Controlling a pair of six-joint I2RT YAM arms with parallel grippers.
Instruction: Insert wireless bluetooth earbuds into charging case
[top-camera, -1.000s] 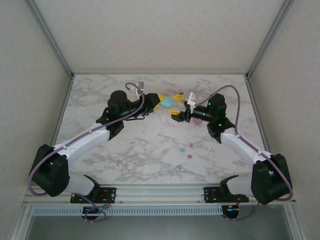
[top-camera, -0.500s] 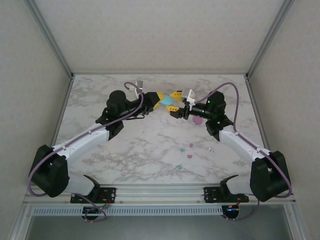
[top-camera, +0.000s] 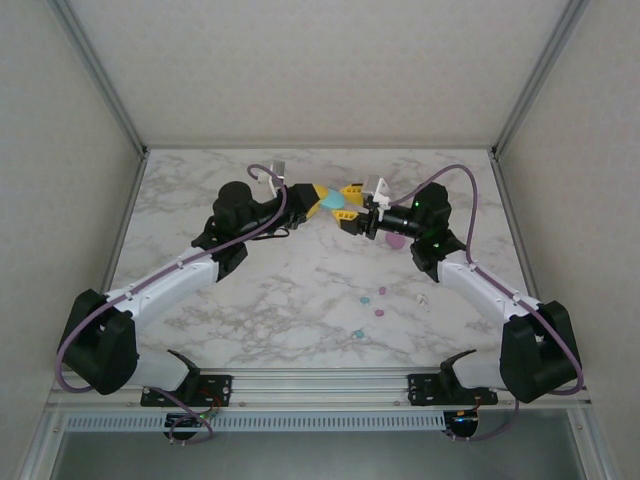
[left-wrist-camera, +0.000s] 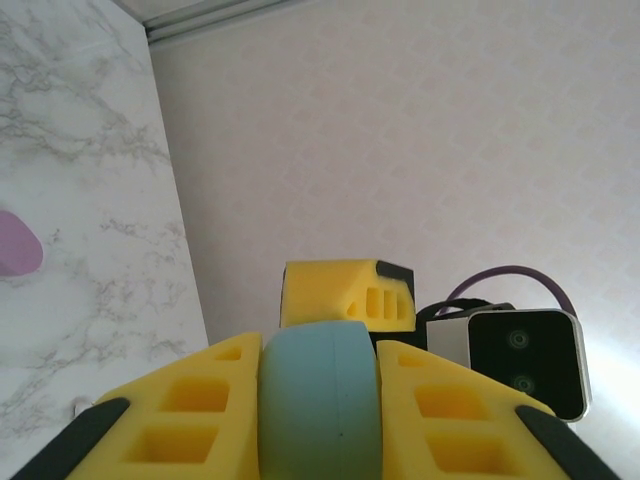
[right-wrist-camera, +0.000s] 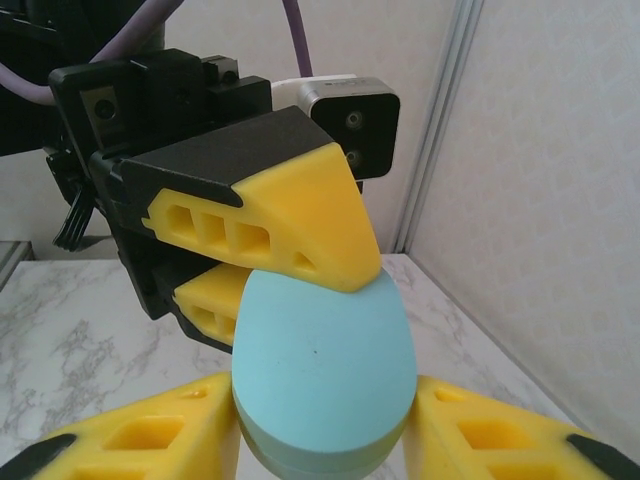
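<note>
Left gripper (top-camera: 327, 203): jaws clamped on the teal case (right-wrist-camera: 322, 365), holding it up off the table (top-camera: 250, 300), above the far half, about midway between the left and right edges.
Right gripper (top-camera: 349, 206): facing the left one head-on, jaws set either side of the same case and close against it. Cannot tell if they are actually pinching.
Teal case: in mid-air between the two grippers. Looks shut, with a seam line low on the body in the right wrist view. No bud visible in it.
Earbuds (top-camera: 380, 312): loose on the table, right of centre, toward the near edge, well apart from the case. There is a teal bud (top-camera: 358, 333) nearest the edge, pink and pale ones just beyond it, and a white bud (top-camera: 423, 300) off to the right by the right arm.
Pink case (top-camera: 396, 241): flat on the table under the right arm, untouched.
Step, my guess: a two-handed job on the teal case, likely prising the lid or passing it over.
Done: case picked up, nothing more.
Left: open the case, fetch the buds, seat them. As it looks, nearly the whole task.
Risk: the case is smooth and rounded, so it could squirt out if the two grips fight each other.
</note>
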